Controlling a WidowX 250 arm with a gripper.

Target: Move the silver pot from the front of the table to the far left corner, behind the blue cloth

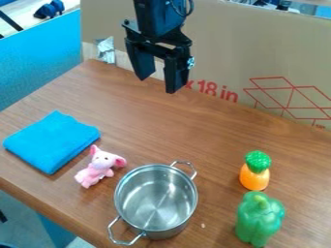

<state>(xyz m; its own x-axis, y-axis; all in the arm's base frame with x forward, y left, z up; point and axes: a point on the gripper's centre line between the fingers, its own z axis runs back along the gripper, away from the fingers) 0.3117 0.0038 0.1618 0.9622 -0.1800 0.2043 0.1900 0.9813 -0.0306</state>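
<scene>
Cardboard (219,53) stands along the far edge of the wooden tabletop (174,126), meeting a blue panel (38,63) near the far corner. Before it hangs the black pincer (157,85), above the tabletop's far side, its two fingers apart with nothing between them.

Outward from it, the folded blue cloth (52,140) lies toward the tabletop's panel-side edge. Beside it, nearer the front edge, is the pink plush (100,167), between cloth and steel pot (155,201) and touching neither. The upright pot has one loop handle toward the front edge, the other toward the far side. Well apart from the cloth, past the pot, stand an orange toy with a green top (255,179) and, closer to the front edge, a green pepper (260,219).

Any lowering would go best straight down, the fingers wide and level with their target. The plush calls for a gentle squeeze at its body, away from the pot's rim; the cloth for a pinch at a raised fold; the smooth pepper for a centred grip.
</scene>
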